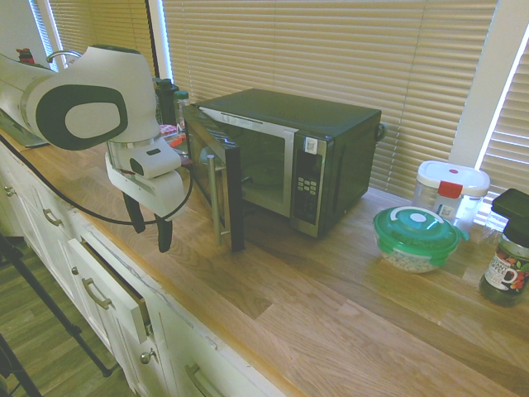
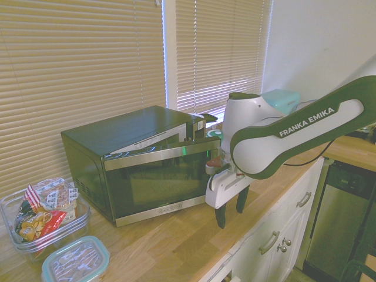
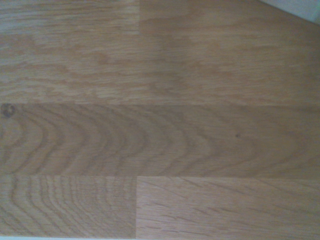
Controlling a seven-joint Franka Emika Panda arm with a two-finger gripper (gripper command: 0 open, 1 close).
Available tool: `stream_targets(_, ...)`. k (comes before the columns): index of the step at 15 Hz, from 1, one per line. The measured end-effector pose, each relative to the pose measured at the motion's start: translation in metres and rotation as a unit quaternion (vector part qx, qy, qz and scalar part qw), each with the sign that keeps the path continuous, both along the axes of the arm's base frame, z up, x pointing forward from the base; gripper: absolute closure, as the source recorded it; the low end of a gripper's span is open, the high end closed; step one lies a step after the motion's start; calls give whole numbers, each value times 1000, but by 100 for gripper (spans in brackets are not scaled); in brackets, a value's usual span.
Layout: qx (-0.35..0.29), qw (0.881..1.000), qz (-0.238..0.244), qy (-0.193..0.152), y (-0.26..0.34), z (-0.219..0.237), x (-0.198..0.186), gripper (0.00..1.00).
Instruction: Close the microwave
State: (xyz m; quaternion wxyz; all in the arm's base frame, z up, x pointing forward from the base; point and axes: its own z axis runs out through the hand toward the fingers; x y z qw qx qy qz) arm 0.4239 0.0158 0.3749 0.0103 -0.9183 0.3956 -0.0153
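Microwave [image 1: 340, 126] door [image 1: 216, 178] ajar | handle side nearest us | tool [image 1: 152, 235] beside door, fingers parted, nothing held | we judge: push toward body

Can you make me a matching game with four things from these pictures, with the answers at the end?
Things:
1. microwave door
2. claw
3. round bowl's lid
4. blinds

Clues:
A. green
B. behind the microwave
C. swung open
D. above the counter, holding nothing

Right pairs:
1-C
2-D
3-A
4-B
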Motion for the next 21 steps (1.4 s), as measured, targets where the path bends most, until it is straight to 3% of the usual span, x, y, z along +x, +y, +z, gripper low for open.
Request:
stream_targets(4, -8, 1000, 5, -3, 8, 4, 2, 0)
stream_targets(9, -31, 999, 21, -15, 50, 41, 18, 0)
stream_targets(17, -40, 999, 17, -31, 49, 100, 84, 0)
stream_targets(21, -36, 999, 0, -20, 32, 112, 115, 0)
